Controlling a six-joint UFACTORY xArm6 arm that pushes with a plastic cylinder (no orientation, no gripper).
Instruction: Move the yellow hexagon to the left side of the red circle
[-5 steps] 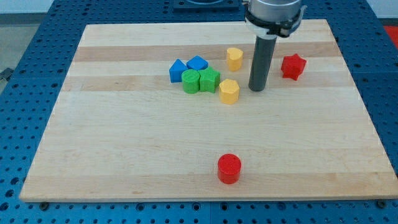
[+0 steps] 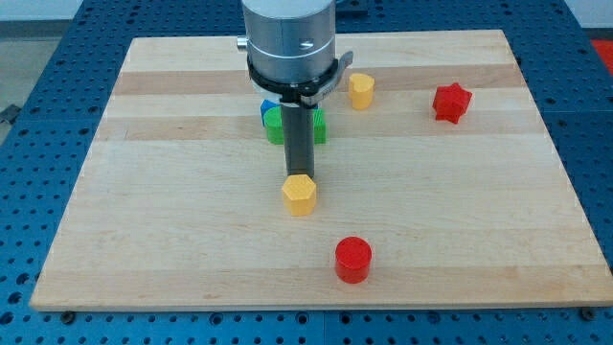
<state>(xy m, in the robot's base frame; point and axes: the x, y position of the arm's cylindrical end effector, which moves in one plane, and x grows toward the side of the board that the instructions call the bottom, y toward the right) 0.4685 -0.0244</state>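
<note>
The yellow hexagon [image 2: 299, 195] lies on the wooden board [image 2: 144, 240], a little left of and above the red circle [image 2: 352, 259], which sits near the view's bottom. My tip [image 2: 299, 176] rests right against the hexagon's top edge. The rod and arm head rise above it and hide part of the blue and green cluster.
A second yellow block [image 2: 360, 90] sits near the view's top. A red star-shaped block [image 2: 451, 102] lies at the upper right. A blue block [image 2: 265, 107] and green blocks [image 2: 275, 126] show partly behind the rod.
My tip has moved left and toward the view's bottom. The yellow hexagon has been pushed from beside the green blocks down and left, closer to the red circle.
</note>
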